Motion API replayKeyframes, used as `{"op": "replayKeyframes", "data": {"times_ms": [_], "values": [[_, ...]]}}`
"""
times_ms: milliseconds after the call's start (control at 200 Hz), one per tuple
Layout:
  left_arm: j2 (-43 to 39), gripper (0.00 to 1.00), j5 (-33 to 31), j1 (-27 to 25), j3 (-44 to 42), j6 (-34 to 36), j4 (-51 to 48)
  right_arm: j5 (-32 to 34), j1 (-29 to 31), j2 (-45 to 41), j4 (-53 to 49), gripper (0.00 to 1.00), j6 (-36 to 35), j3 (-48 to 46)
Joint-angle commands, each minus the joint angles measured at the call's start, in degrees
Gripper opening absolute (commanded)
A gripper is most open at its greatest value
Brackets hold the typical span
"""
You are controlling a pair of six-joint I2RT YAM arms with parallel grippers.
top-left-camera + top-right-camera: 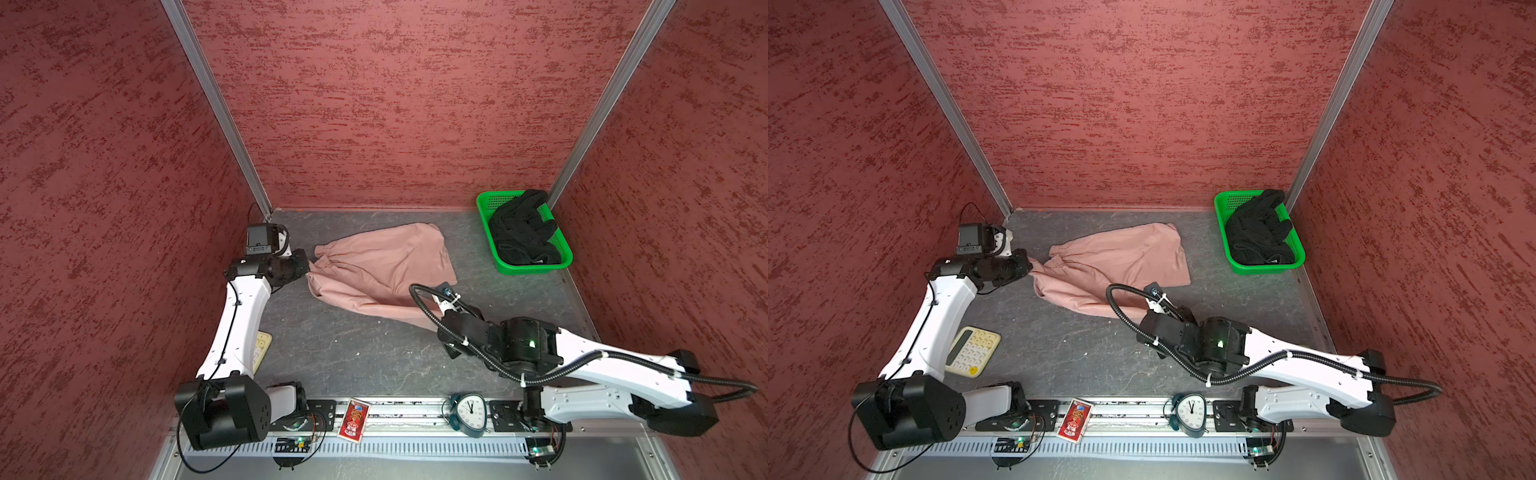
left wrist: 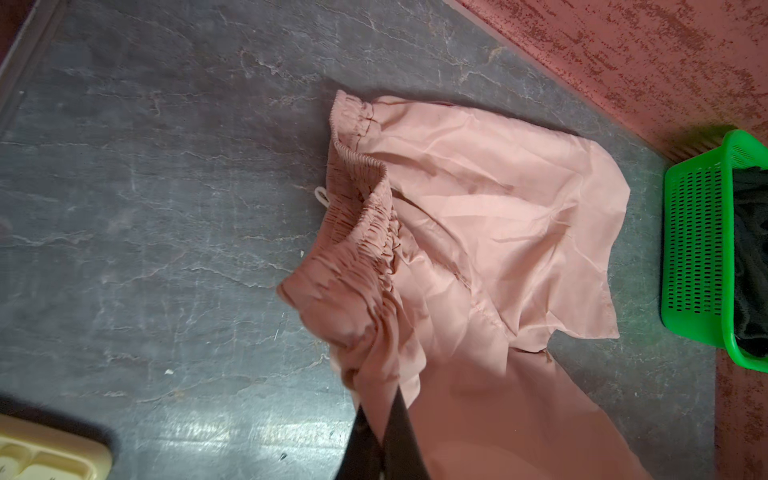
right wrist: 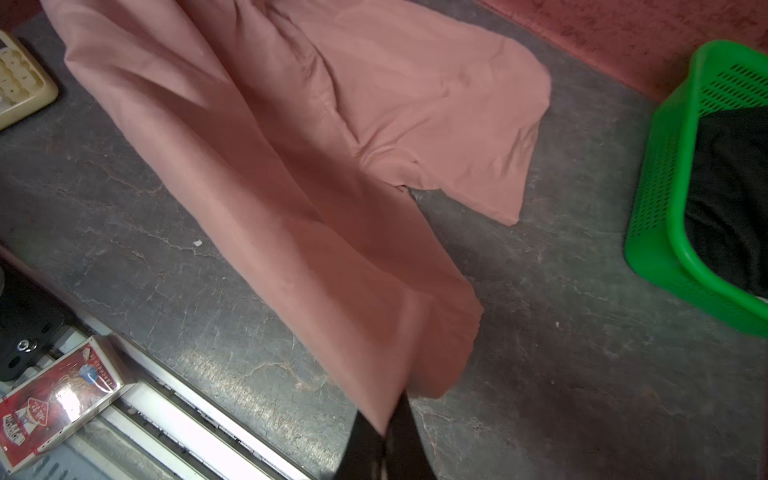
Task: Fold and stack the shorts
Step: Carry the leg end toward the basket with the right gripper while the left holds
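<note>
Along the front rail, nearest the arm bases, lie a red card box and a small clock. A cream calculator sits on the table just beyond, beside the left arm.

Further in, the right gripper is pressed together on the hem corner of one leg of the pink shorts, and the cloth rises from the table into its jaws. The shorts lie across the middle of the table, spread but rumpled, with the other leg flat toward the back. At their left end the left gripper pinches the gathered waistband at its near end, bunching the elastic.

Farthest off, in the back right corner, the black shorts sit crumpled in the green basket, well apart from both grippers.

The pink fabric looks thin, light and limp, with a slight sheen. I judge it will drape, slide on itself and sag between the two holds unless pulled taut. Waistband and hem corners are the sensible places to hold. The elastic gives a thicker, surer bite than the thin hem, which could slip out. The black pair seems thicker.
</note>
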Motion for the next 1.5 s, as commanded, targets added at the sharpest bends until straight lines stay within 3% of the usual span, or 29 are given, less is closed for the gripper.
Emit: {"op": "replayKeyframes", "data": {"times_ms": [0,270,541,781,952,1022,1162,1493], "values": [[-1.0,0.0,-2.0,0.7,2.7,2.2,-5.6,7.9,-0.4,-0.9,-4.0,0.0,-3.0,4.1],[-2.2,0.0,-3.4,1.8,3.8,4.6,-10.8,11.5,-6.3,-3.0,4.8,0.0,-15.6,3.9],[2.9,0.0,-3.0,2.2,10.1,6.8,-15.2,-0.4,-21.2,-2.3,19.6,0.0,-32.1,2.6],[-1.4,0.0,-1.3,1.8,10.5,6.3,-18.8,-3.9,-20.9,-0.1,13.9,0.0,-29.4,5.1],[-4.8,0.0,-2.6,1.8,8.6,7.1,-22.7,-0.9,-18.0,-1.6,9.1,0.0,-26.2,6.1],[-5.0,0.0,-5.6,2.5,8.9,7.7,-23.5,2.2,-18.0,-2.4,9.0,0.0,-27.2,6.2],[-2.4,0.0,-5.5,4.1,10.4,9.1,-23.0,6.0,-19.0,-2.3,11.5,0.0,-31.1,7.1],[10.7,0.0,-4.4,5.6,17.8,10.3,-19.3,-13.5,-33.5,5.4,24.1,0.0,-39.9,8.5]]}}
